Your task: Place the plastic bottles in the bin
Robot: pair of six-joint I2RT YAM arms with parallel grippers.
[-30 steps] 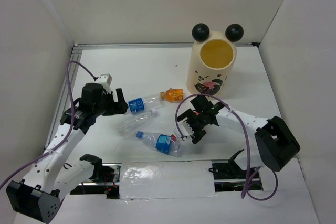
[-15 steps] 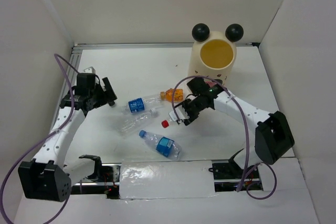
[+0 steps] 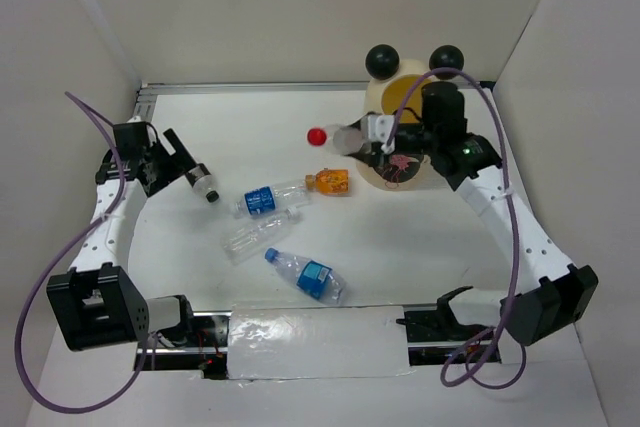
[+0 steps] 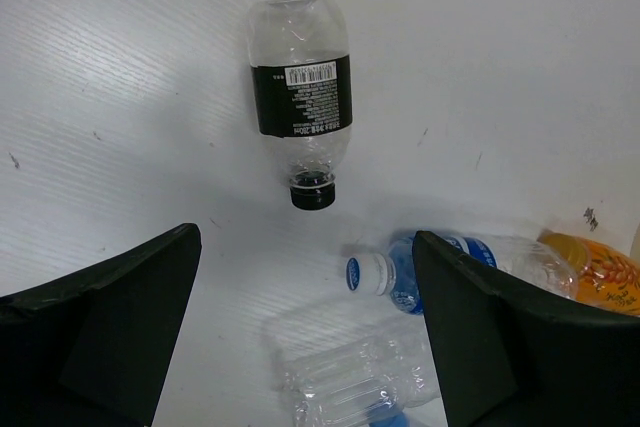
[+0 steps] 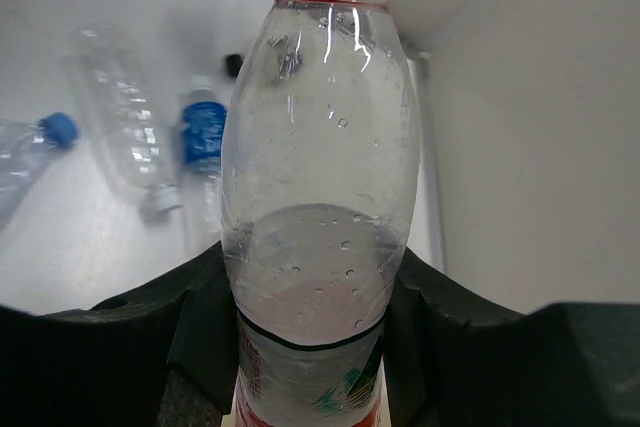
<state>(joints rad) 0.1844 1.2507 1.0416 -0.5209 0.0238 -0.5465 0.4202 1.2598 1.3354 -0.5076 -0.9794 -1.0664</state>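
Observation:
My right gripper [image 3: 372, 133] is shut on a clear red-capped bottle [image 3: 338, 135], held in the air level with the left rim of the cream bin [image 3: 412, 169]. In the right wrist view the bottle [image 5: 320, 177] fills the gap between my fingers [image 5: 150, 347]. My left gripper [image 3: 185, 157] is open and empty at the far left. A black-labelled, black-capped bottle [image 4: 300, 87] lies on the table just beyond it. A blue-labelled bottle [image 3: 265, 199], an orange bottle [image 3: 331, 181], a crumpled clear bottle [image 3: 250, 237] and a blue-capped bottle [image 3: 306, 274] lie mid-table.
The bin has two black ball ears [image 3: 382, 60] and stands at the back right, partly behind my right arm. White walls close the table on the left, back and right. Loose cables arc from both arms.
My right arm has lifted the red-capped bottle off the table and carried it up to the bin's left rim. My left arm has drawn back to the far left.

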